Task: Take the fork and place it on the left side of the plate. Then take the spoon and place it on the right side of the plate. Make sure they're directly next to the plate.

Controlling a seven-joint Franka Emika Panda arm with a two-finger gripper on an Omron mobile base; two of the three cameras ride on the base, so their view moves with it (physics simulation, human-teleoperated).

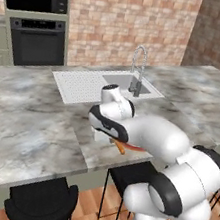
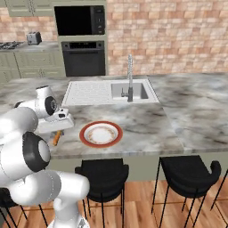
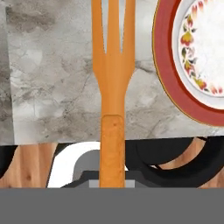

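Gripper: in my hand view the gripper [image 3: 113, 183] is clamped on the fork's handle.
Fork: the fork [image 3: 113, 83] hangs over the counter [image 3: 48, 87], tines pointing away from the hand, just left of the plate.
Plate: I see the plate [image 2: 101, 133] near the counter's front edge, with the sink [image 2: 129, 90] farther back.

Marble counter [image 2: 178, 116]: grey-veined island top, running across the kitchen.
Sink [image 2: 129, 91]: set into the counter, with a ribbed drainboard to one side.
Tap [image 2: 129, 78]: tall, chrome, at the basin's edge.
Oven [image 2: 83, 58]: black, built into the wall beneath a microwave [image 2: 79, 20].
Toaster [image 2: 34, 38]: on the rear worktop.
Stools [image 2: 187, 176]: black, tucked under the counter's near edge.
Wall: brick.
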